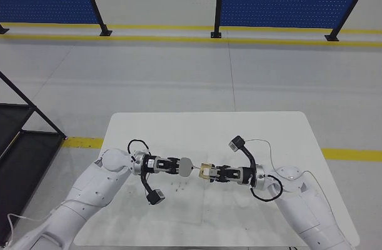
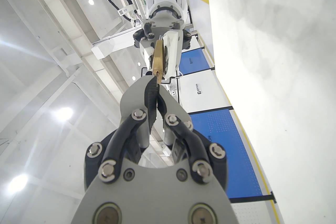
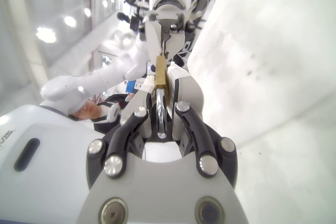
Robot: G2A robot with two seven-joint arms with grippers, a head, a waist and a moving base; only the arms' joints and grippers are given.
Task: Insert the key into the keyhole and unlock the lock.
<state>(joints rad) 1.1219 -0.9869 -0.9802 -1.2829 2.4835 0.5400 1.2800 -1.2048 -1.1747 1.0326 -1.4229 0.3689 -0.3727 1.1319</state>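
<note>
My right gripper (image 3: 160, 83) clamps the brass, chrome-shackled lock (image 3: 160, 70) above the middle of the table (image 1: 272, 131). My left gripper (image 2: 157, 92) pinches what seems the key (image 2: 157, 82), tip at the keyhole (image 2: 156, 73).

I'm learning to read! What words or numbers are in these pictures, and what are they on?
The white panel: small sideways print, too small to read surely.
The blue panel: letters partly hidden, unreadable.
The lock and the key: no print shows.

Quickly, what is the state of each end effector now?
Left end effector: closed, holding the key.
Right end effector: closed, holding the lock.
</note>
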